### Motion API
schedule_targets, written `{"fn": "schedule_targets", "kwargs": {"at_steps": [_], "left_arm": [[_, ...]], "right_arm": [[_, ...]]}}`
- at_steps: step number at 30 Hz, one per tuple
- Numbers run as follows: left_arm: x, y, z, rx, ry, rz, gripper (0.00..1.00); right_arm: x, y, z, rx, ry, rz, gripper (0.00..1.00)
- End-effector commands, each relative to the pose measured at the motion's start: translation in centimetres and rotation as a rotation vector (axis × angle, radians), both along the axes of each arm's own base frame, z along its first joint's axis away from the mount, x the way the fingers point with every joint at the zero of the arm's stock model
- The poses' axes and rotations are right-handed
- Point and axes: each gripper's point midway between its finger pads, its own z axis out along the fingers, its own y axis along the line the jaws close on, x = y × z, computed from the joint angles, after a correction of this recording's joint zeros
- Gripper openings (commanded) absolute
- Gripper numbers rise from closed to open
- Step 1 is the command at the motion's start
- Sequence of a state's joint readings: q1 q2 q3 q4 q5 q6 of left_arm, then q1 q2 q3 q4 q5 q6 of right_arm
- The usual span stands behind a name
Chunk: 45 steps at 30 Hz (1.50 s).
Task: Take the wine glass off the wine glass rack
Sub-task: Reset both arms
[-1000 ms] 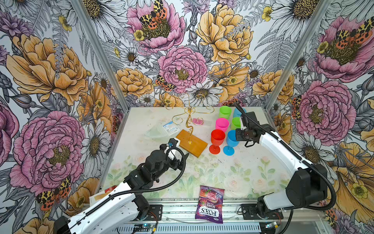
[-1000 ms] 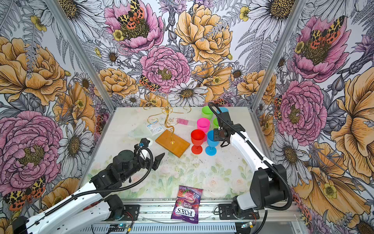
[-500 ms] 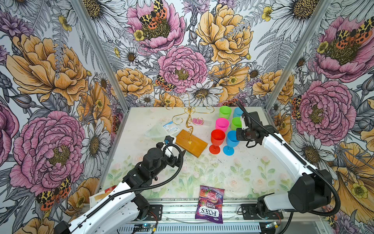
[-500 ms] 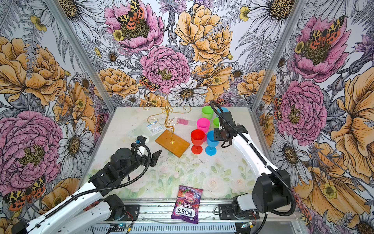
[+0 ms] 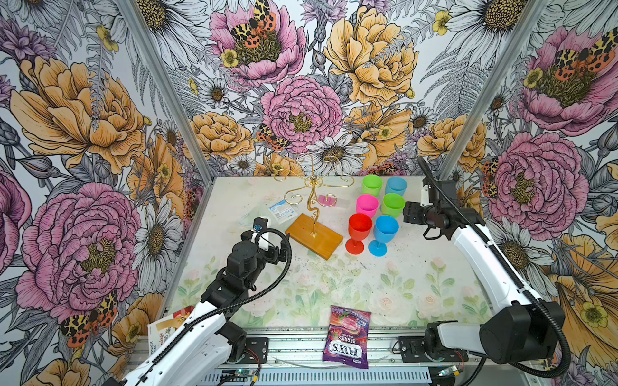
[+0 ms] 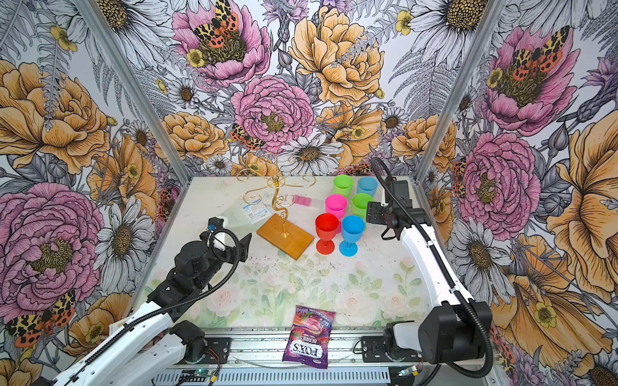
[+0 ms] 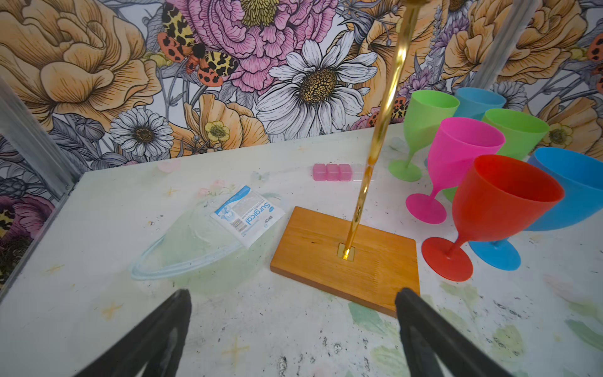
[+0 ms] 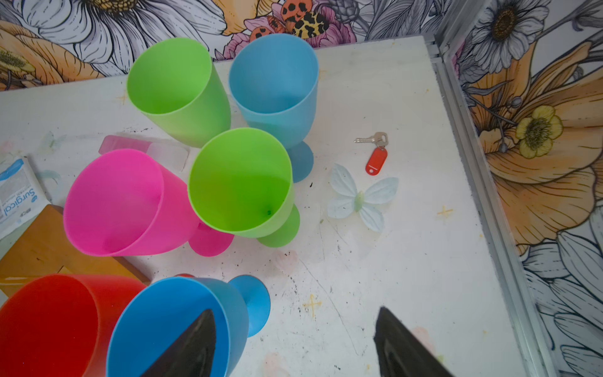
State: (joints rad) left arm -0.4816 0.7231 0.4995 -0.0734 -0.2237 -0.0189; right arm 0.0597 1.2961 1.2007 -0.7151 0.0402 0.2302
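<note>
Right end effector (image 8: 295, 311), spread and empty at three o'clock of the bare wine glass rack (image 5: 321, 239), where six wine glasses (image 5: 367, 204) stand on the tabletop (image 5: 334, 284); left end effector (image 7: 293, 291) likewise spread; removal seemingly complete.

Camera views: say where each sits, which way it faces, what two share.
Top views: high over the near edge, looking down on the table; left arm and right arm show.
Left wrist: low, facing the wine glass rack; open left gripper shows.
Right wrist: above the glasses, looking down; right gripper shows.
Shared by both wrists: the pink glass.
</note>
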Motion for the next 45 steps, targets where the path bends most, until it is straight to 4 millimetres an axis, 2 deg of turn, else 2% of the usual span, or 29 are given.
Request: {"fn": "schedule_targets", "kwargs": {"at_steps": [1, 7, 13, 19, 25, 28, 32, 40, 42, 45], "left_arm": [[1.4, 2.0, 0.2, -0.038, -0.045, 0.098, 0.99], [3.0, 4.5, -0.9, -0.055, -0.089, 0.185, 0.99], [4.5, 6.9, -2.9, -0.048, -0.082, 0.259, 0.99], [6.0, 8.3, -3.5, -0.048, -0.069, 0.284, 0.99], [7.0, 10.3, -7.1, -0.029, -0.061, 0.332, 0.99], [7.7, 10.6, -7.1, -0.044, -0.095, 0.324, 0.99], [8.8, 11.4, -7.5, -0.034, -0.074, 0.339, 0.99], [9.2, 13.3, -7.3, -0.064, -0.101, 0.384, 0.99], [9.1, 13.4, -7.5, -0.059, -0.127, 0.384, 0.99], [9.3, 13.3, -9.0, -0.068, -0.162, 0.372, 0.99]], "right_arm": [[0.4, -1.0, 1.1, -0.014, -0.106, -0.018, 0.85], [1.3, -2.9, -0.5, -0.047, -0.250, -0.097, 0.90], [0.3, -4.0, -3.9, -0.057, -0.317, -0.144, 0.91], [-0.2, -5.0, -6.7, -0.051, -0.382, -0.163, 0.92], [0.9, -5.6, -8.3, -0.060, -0.428, -0.180, 0.93], [1.2, -6.0, -9.4, -0.079, -0.437, -0.190, 0.93], [1.5, -6.3, -9.6, -0.080, -0.470, -0.192, 0.94], [3.3, -6.4, -9.7, -0.095, -0.467, -0.161, 0.94], [3.4, -6.5, -9.9, -0.101, -0.475, -0.160, 0.94], [3.6, -6.2, -10.2, -0.101, -0.477, -0.139, 0.95]]}}
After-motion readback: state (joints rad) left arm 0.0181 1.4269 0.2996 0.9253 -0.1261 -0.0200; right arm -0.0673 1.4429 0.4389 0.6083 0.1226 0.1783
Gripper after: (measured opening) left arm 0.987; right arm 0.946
